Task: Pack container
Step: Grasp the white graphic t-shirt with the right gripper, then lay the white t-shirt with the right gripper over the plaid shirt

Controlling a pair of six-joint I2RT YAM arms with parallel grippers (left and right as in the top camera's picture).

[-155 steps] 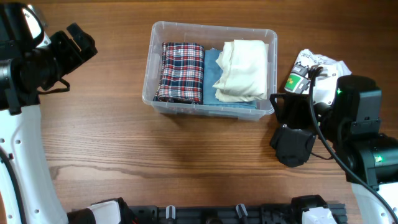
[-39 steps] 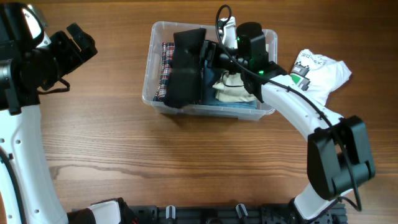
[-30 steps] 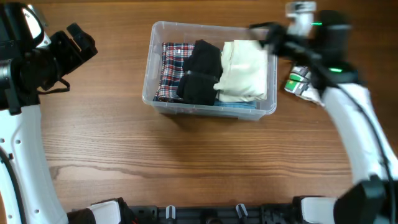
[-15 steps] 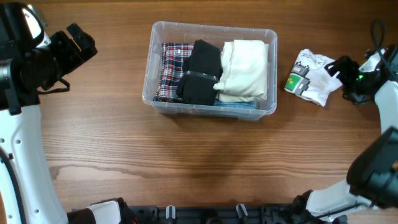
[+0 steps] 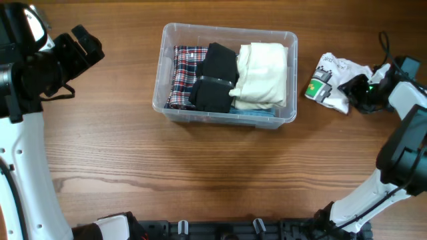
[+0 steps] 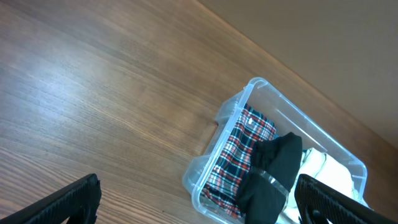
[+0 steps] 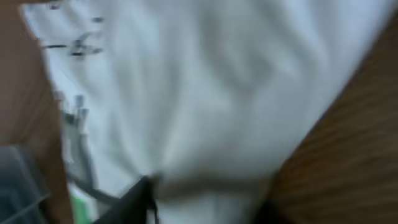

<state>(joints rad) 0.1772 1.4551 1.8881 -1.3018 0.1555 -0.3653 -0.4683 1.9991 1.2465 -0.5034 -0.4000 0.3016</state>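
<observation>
Since five seconds ago a black garment (image 5: 215,79) has come into the container (image 5: 160,83), between a plaid cloth (image 5: 183,73) and a cream cloth (image 5: 263,73). We see the container on the worktop (image 5: 200,167), toward its far edge. Our right tool (image 5: 357,93) is just beside a white garment (image 5: 331,71); we cannot tell its opening. Our left tool (image 5: 85,45) hangs wide open, empty.

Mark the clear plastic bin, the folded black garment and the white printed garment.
clear plastic bin (image 5: 200,117), overhead view, front wall
folded black garment (image 5: 217,77), overhead view, its middle
white printed garment (image 5: 337,67), overhead view, upper part
</observation>
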